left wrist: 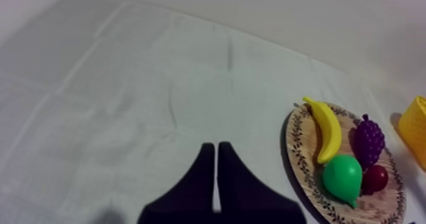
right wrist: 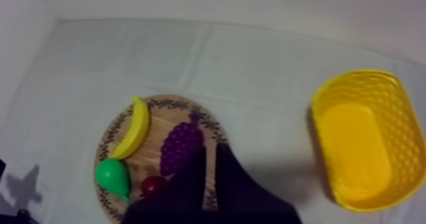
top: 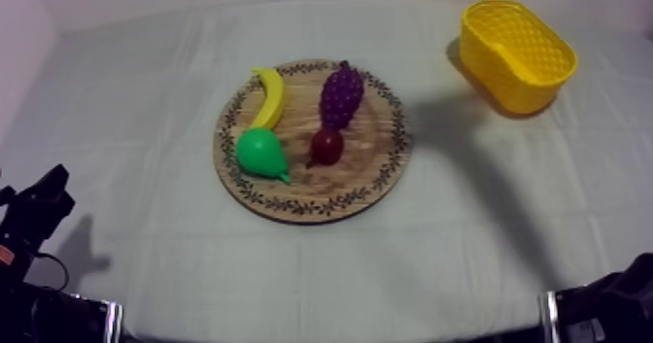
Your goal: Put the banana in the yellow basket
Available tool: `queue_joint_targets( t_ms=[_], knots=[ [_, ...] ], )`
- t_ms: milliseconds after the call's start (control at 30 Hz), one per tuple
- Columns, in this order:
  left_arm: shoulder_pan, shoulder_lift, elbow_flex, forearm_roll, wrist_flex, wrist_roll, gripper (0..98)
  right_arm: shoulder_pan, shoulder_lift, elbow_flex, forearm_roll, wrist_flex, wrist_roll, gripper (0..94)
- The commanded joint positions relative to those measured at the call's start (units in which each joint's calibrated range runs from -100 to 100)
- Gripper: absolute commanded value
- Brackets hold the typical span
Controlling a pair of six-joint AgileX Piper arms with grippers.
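With left tool (left wrist: 215, 145) and right tool (right wrist: 211, 147) both narrow and empty, the right tool should widen and straddle the banana (right wrist: 132, 128) mid-length, ahead to its left.

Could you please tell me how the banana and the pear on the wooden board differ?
The banana is yellow, the pear green. The banana is long and curved; the pear is rounded and tapers to a tip. The banana lies next to the grapes, the pear next to the small red fruit. Both lie on the wooden board.
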Motion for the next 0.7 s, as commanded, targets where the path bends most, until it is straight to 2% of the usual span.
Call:
queue_joint_targets(
  t_ms=[0, 167, 400, 667],
  knots=[
    [0.0, 0.0, 0.0, -0.02, 0.0, 0.0, 0.1, -3.2, 3.3, -2.5, 0.8, -0.3, -2.4, 6.7],
    [0.0, 0.0, 0.0, -0.02, 0.0, 0.0, 0.1, -8.1, 7.3, -4.8, 3.0, -1.0, -6.3, 9.0],
    [0.0, 0.0, 0.0, -0.02, 0.0, 0.0, 0.1, -12.8, 14.1, -8.5, 4.3, -0.4, -10.1, 9.1],
    [0.0, 0.0, 0.0, -0.02, 0.0, 0.0, 0.1, -15.5, 25.4, -19.5, 4.2, 5.9, -13.1, 7.2]
  ],
)
